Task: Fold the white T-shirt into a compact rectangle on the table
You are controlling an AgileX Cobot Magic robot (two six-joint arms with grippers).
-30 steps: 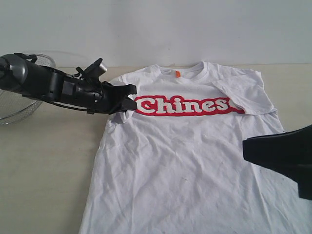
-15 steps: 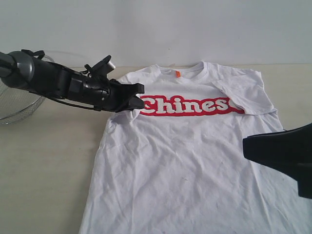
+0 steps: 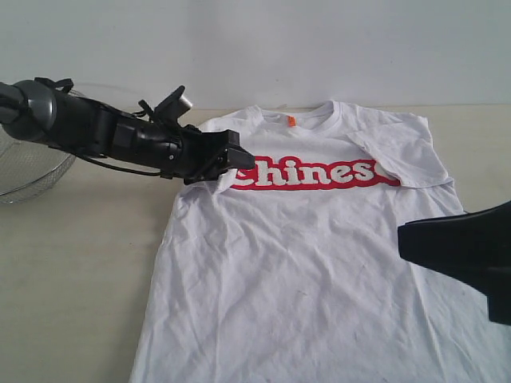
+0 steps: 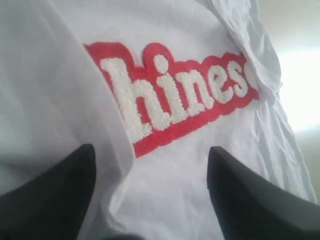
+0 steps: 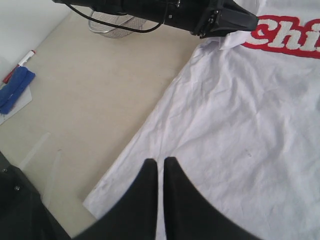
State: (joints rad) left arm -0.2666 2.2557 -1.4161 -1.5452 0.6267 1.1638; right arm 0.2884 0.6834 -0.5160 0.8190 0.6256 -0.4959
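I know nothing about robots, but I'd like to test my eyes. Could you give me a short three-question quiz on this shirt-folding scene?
1. True or false: the right pincer is shut with nothing in it.
2. The left pincer, over the white short-sleeved T-shirt, is: A) open B) shut on a sleeve C) shut on the collar.
3. Fill in: the T-shirt on the pale beige wood-grain table has chest lettering outlined in ____.

Key: 1 true; 2 A; 3 red.
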